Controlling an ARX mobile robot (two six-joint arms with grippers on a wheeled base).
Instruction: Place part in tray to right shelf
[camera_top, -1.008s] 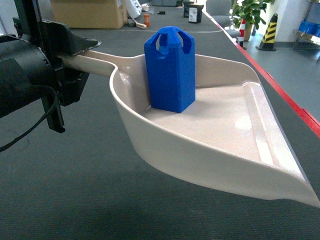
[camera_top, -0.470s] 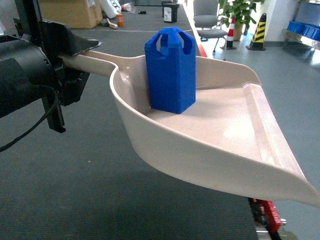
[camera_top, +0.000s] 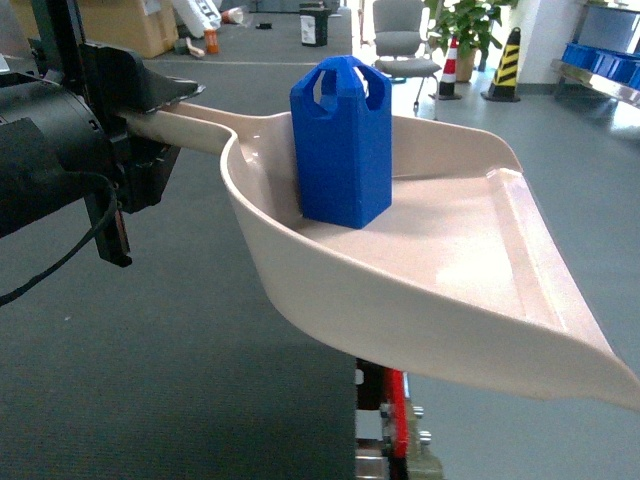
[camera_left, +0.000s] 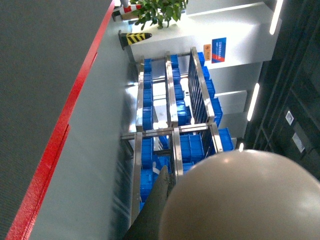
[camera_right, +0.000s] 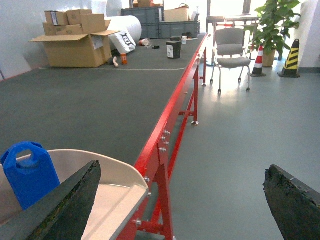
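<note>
Change since earlier: the view had swung to the right; the dark table top that filled the ground behind the tray had slid left, and the red table edge now showed under the tray's lip, with open floor beyond. Tray and part kept the same place in the head view.
Left gripper: the left gripper was clamped on the handle of the beige dustpan tray, carrying it raised above the table.
Part: the blue hexagonal part stood upright inside the tray, at the back wall near the handle, resting on the tray floor.
Done so far: by my reading, the part was loaded and the carry toward the shelf was under way.
Left to do: reach the steel roller shelf, seen in the left wrist view and at the top right of the head view, well apart across the grey floor, and set the tray on it.
Right gripper: the right gripper was wide open and held nothing; its dark fingers framed the tray's rim in the right wrist view.
Surroundings, left to right: cardboard boxes far left on the table; an office chair, a potted plant and a striped cone far right.
In the way: the red-framed table edge lay just under the tray; blue crates filled the shelf's lower levels. The tall part could tip if the tray tilted.
</note>
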